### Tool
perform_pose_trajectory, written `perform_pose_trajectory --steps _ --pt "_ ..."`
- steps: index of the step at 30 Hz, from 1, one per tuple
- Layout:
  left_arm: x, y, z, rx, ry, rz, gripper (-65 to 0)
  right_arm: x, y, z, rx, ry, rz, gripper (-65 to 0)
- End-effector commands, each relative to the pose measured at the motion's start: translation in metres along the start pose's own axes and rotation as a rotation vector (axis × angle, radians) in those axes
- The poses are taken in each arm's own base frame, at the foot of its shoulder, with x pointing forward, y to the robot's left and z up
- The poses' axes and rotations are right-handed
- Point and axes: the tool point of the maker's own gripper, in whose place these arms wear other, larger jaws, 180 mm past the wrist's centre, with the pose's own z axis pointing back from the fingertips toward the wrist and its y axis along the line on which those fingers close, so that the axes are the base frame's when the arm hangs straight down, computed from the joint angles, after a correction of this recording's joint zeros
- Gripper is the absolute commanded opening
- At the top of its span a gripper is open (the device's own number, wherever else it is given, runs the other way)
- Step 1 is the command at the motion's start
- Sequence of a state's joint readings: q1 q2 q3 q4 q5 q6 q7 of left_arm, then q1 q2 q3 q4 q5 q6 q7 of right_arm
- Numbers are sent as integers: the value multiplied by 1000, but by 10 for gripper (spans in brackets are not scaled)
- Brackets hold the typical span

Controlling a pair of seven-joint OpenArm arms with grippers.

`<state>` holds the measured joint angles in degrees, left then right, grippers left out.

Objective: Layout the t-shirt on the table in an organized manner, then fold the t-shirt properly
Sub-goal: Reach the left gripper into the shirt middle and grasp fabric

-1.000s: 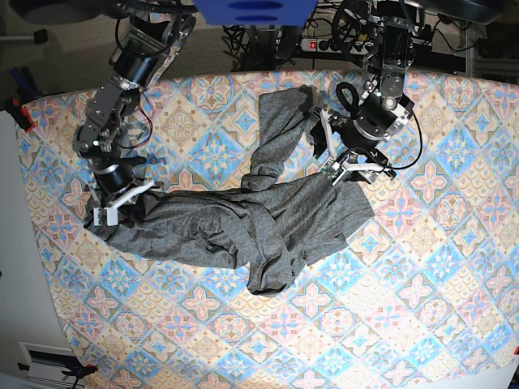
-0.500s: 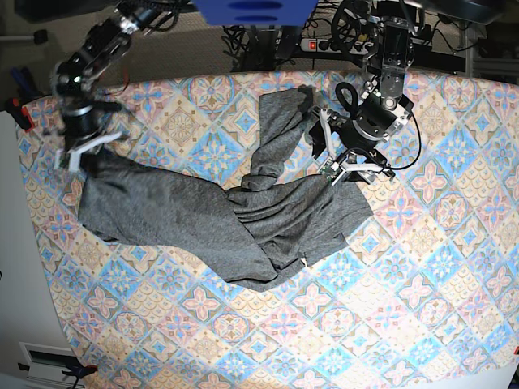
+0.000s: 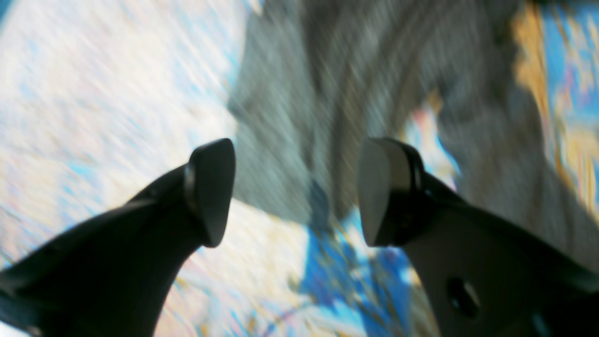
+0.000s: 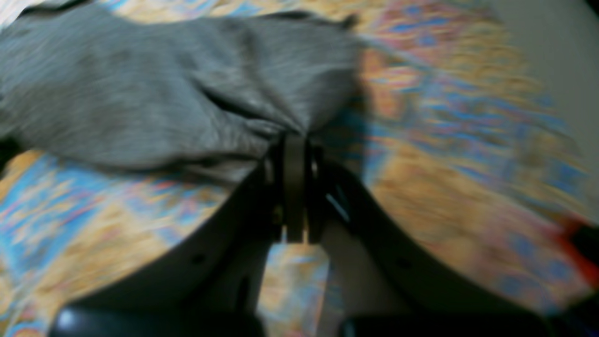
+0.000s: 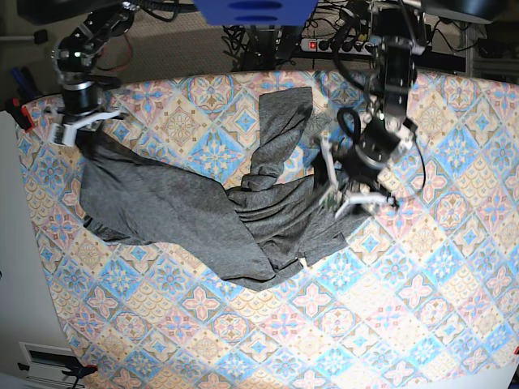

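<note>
T-shirt [image 5: 203,215] lies crumpled across the desk [image 5: 405,308], spread from upper left to centre of the base view, w/ one twisted strip running up toward top centre. Right end effector [image 5: 69,130], upper left of frame, is pinched tight on a shirt corner near the desk edge; fabric bunches at its tips in the wrist view. Left end effector [image 5: 349,182], right of centre, has fingers [image 3: 210,187] spread wide, empty, over the shirt's right edge.
</note>
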<state>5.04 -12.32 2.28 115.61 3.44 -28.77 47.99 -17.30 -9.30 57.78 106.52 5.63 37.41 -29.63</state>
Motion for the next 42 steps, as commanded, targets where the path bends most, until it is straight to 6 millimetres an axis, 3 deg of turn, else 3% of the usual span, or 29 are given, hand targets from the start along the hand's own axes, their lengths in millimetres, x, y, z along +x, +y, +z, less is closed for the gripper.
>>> perform_pose_trajectory --steps 1,7,10,16,22,32,42 --pt "24 7 1 19 -69 -2 -270 18 -9 4 -23 -62 10 -650" --pt "75 6 -43 -30 -116 -18 -270 24 -21 5 -60 -81 5 -650" --pt "95 -8 -72 -97 -104 -14 -269 23 -21 5 -60 -79 6 -650" --pt "126 -47 -112 -222 -64 -31 -269 22 -22 6 -66 -75 6 -650" --pt "140 -81 -155 -357 56 -10 -265 15 -25 10 -70 -54 11 -650" --pt "120 -79 -198 -341 63 131 -269 8 -26 15 -72 -33 15 -650" --pt "63 -94 -217 -361 146 217 -275 3 -27 19 -72 -19 14 -650"
